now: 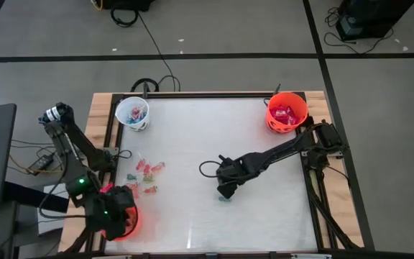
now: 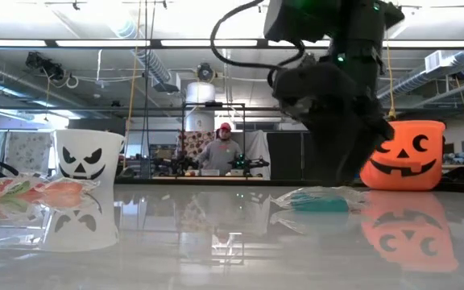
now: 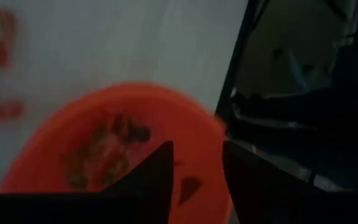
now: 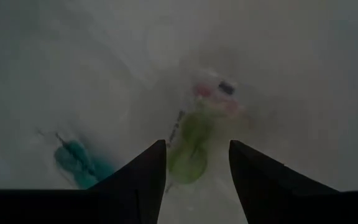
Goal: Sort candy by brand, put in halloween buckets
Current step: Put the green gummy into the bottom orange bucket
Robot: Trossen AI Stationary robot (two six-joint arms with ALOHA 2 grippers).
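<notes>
Candy [image 1: 148, 173] lies in a loose scatter on the counter [image 1: 214, 137] at about nine o'clock from centre, orange-red and green wrapped pieces close to the bucket at seven o'clock. I see the white bucket [image 1: 132, 113] at eleven o'clock with blue-wrapped pieces in it, and an orange bucket [image 1: 287, 114] at one o'clock holding red packets. A second orange bucket [image 3: 114, 146] sits at the seven o'clock corner, mostly hidden from above by my left arm; the left wrist view shows small dark pieces in its bottom.

My left gripper [image 3: 194, 171] hangs right over that bucket's rim, its two fingers parted with a gap between them and nothing held.

My right gripper [image 4: 197, 168] is near the counter's centre, slightly toward five o'clock, held low with its fingers partly open and empty. Directly ahead of it lies a green wrapped piece [image 4: 188, 149] with a pink-and-white end, and a teal wrapped piece [image 4: 79, 163] rests on the counter just beside it. From the low view a person [image 2: 220, 149] sits in the room beyond.
</notes>
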